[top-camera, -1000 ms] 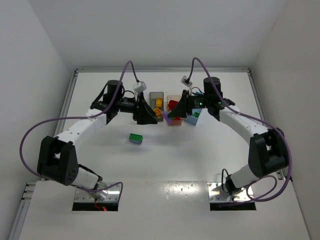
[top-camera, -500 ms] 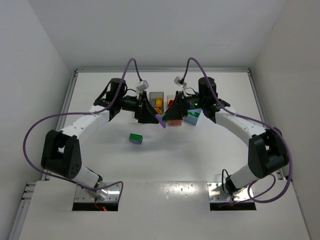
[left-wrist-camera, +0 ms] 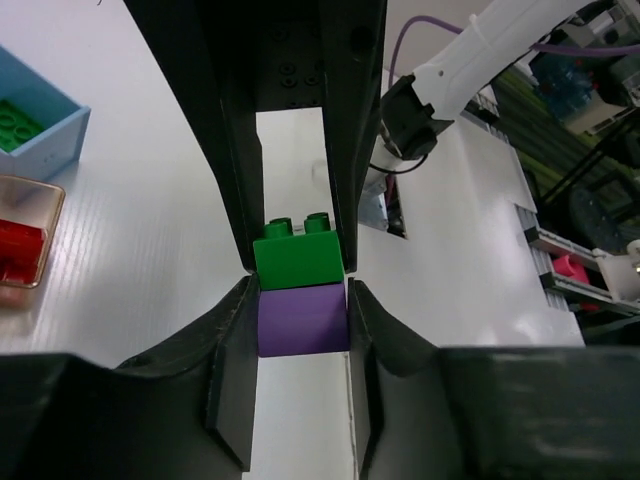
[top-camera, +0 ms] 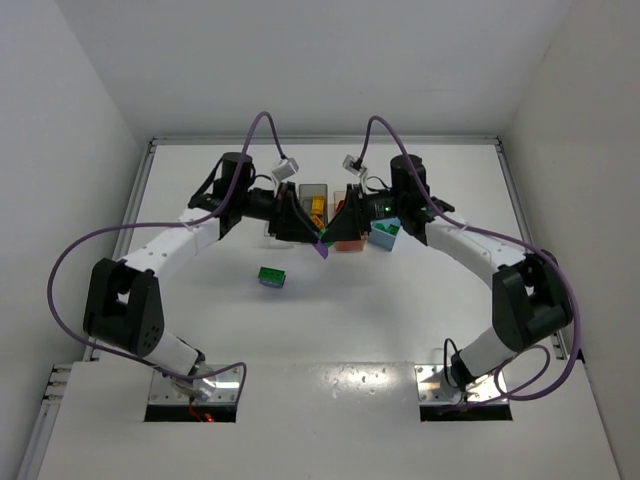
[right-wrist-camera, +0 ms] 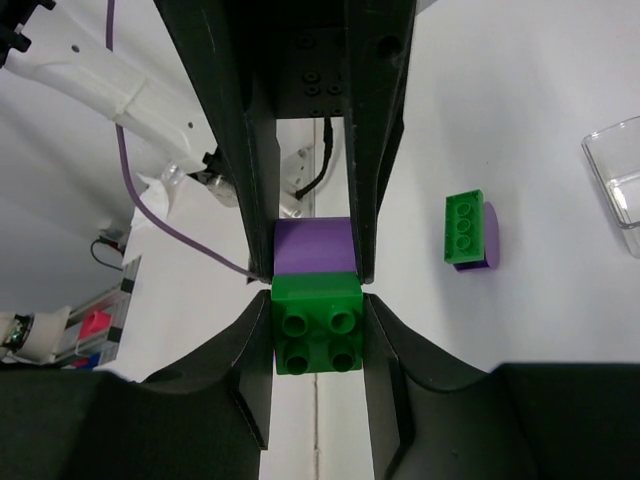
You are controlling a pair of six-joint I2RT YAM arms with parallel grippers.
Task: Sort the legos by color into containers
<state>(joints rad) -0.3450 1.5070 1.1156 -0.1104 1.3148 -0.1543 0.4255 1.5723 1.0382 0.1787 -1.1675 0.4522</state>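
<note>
We judge the sorting well along but not finished. In the top view the smoky grey bin (top-camera: pixel 312 188) at the far side of the worktop (top-camera: pixel 400 320) holds yellow-orange bricks (top-camera: pixel 317 207). The left wrist view shows the tan bin (left-wrist-camera: pixel 47 232) with red bricks (left-wrist-camera: pixel 14 250) in it, and beside it the light blue bin (left-wrist-camera: pixel 62 140) with a green brick (left-wrist-camera: pixel 14 120) inside. Only a corner of the clear bin (right-wrist-camera: pixel 615 175) shows in the right wrist view, and we see no brick in that part; the rest we cannot tell.

What is left, as we read it, is the purple and the remaining green. One green brick (right-wrist-camera: pixel 317 325) and one purple brick (left-wrist-camera: pixel 303 320) are stuck together and held in the air between the two arms, in front of the bins. The left claw (left-wrist-camera: pixel 302 310) is closed on the purple half and the right claw (right-wrist-camera: pixel 317 310) is closed on the green half, so the pair looks ready to be pulled apart. A second green-on-purple pair (top-camera: pixel 270 277) lies on the worktop, well apart from the bins and from both claws, not yet separated or sorted.
</note>
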